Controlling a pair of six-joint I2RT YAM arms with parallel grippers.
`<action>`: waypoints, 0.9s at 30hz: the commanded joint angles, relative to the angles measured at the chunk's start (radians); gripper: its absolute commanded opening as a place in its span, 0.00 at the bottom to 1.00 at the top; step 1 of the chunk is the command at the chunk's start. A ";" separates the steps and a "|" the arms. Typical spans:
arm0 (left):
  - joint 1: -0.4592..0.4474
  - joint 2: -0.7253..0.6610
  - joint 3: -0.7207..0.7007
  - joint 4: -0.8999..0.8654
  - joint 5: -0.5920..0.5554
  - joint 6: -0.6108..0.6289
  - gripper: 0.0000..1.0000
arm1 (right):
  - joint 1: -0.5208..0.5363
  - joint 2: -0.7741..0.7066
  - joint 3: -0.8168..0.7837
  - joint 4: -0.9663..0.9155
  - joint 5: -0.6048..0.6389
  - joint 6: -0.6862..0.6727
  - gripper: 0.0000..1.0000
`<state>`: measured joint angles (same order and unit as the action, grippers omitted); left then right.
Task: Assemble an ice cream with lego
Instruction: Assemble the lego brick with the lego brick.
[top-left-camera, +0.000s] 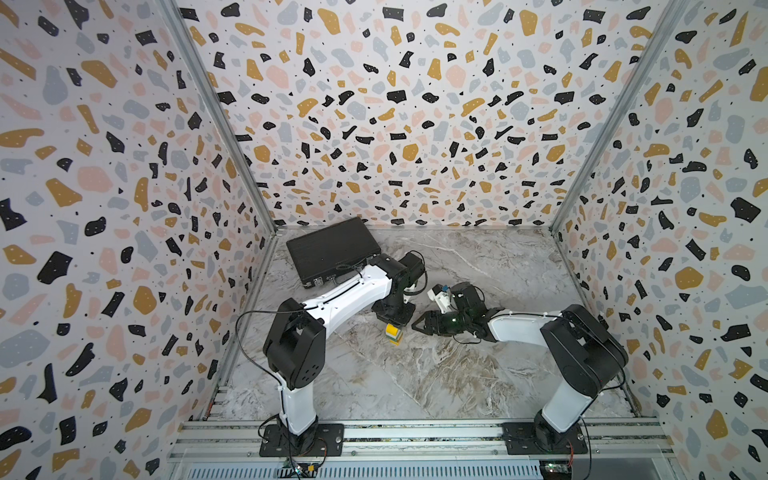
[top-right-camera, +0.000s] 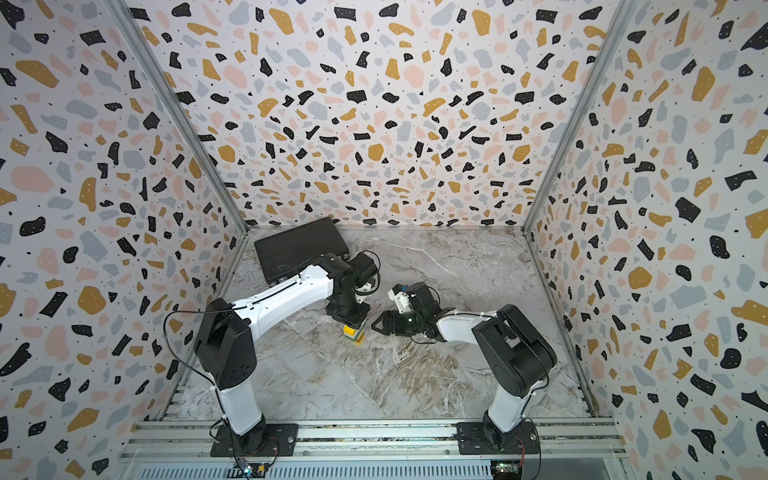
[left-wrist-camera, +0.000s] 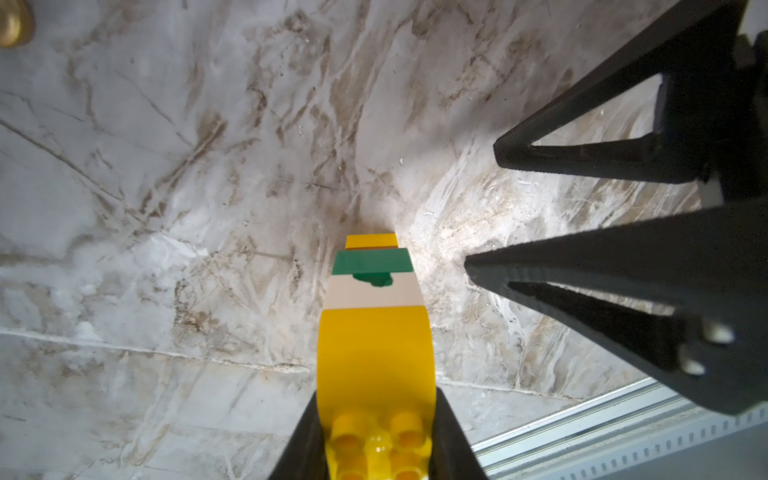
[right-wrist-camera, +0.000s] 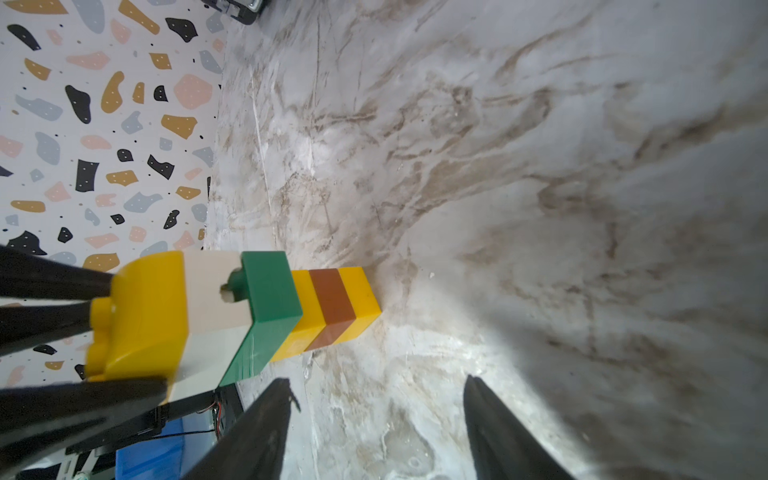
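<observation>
A: What does the left gripper (left-wrist-camera: 376, 399) have?

B: It is clamped narrowly on the rounded yellow top of the popsicle-shaped ice cream (right-wrist-camera: 232, 316) of stacked plastic bricks. The white band, the green band and the yellow-brown-yellow stick run straight below it. The stick's foot seems to touch the grey-veined marble tabletop (right-wrist-camera: 498, 166).

A: And the right gripper (right-wrist-camera: 378, 380)?

B: Its jaws stand wide and empty, just beside the stick, touching nothing.

A: What does the step call for?

B: Probably standing the finished stack down. The foot is narrow and the head heavy, so the left arm should hold it plumb, press only along the stack's axis, and part its jaws evenly. The right gripper could brace the green band if the stack leans.

A: Any trouble from the surroundings?

B: The tabletop looks hard and smooth, so the foot may skate. Speckled terrazzo walls (top-left-camera: 374, 104) close in three sides. A flat black briefcase (top-left-camera: 332, 247) lies well behind the left gripper, and a small brass-coloured knob (left-wrist-camera: 12, 23) sits well apart from it.
</observation>
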<state>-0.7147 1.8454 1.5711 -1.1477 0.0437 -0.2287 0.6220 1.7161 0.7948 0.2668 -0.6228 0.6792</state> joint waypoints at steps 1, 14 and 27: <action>-0.003 0.042 -0.035 0.051 0.004 0.015 0.06 | 0.002 -0.035 0.001 0.051 -0.030 0.035 0.73; -0.005 0.104 -0.091 0.050 -0.007 -0.004 0.08 | -0.035 -0.017 -0.021 0.145 -0.072 0.120 0.74; -0.016 0.060 -0.104 0.069 -0.027 -0.044 0.32 | -0.084 -0.066 -0.075 0.153 -0.009 0.122 0.74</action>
<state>-0.7235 1.8282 1.5391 -1.1164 0.0341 -0.2474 0.5373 1.6897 0.7212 0.4065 -0.6422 0.8040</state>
